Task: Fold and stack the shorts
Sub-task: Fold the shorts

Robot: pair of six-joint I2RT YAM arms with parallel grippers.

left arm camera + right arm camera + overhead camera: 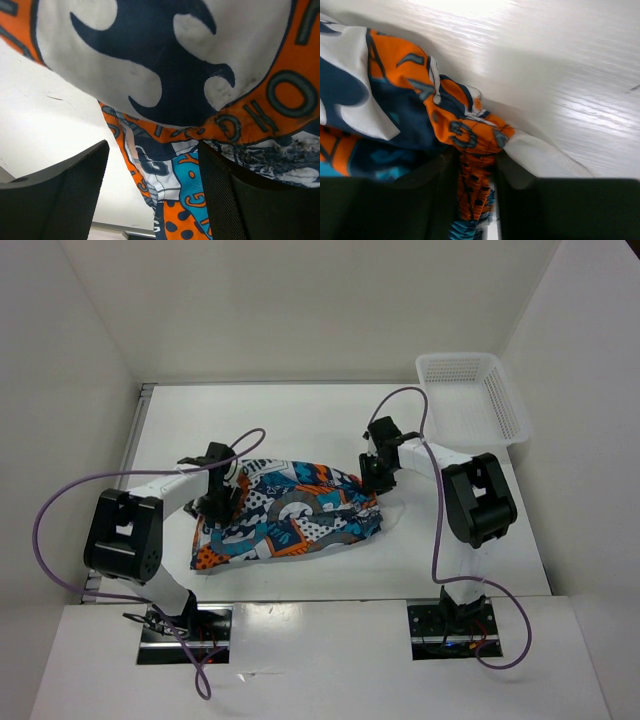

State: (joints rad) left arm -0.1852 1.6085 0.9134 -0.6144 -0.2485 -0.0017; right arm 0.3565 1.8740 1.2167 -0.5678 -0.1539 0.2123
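The shorts [290, 515], printed in teal, orange, white and black, lie bunched in the middle of the white table. My left gripper [216, 490] is at their left end. In the left wrist view it [152, 200] is open, its fingers [60, 195] wide apart, with shorts fabric [165, 65] above and between them and lying against the right finger. My right gripper [375, 472] is at the shorts' right end. In the right wrist view it [477, 195] is shut on a bunched orange fold of the shorts [470, 135], held just above the table.
A white plastic mesh basket [472, 398] stands at the table's back right corner. White walls enclose the table on the left, back and right. Purple cables loop from both arms. Bare table [300, 420] lies behind the shorts.
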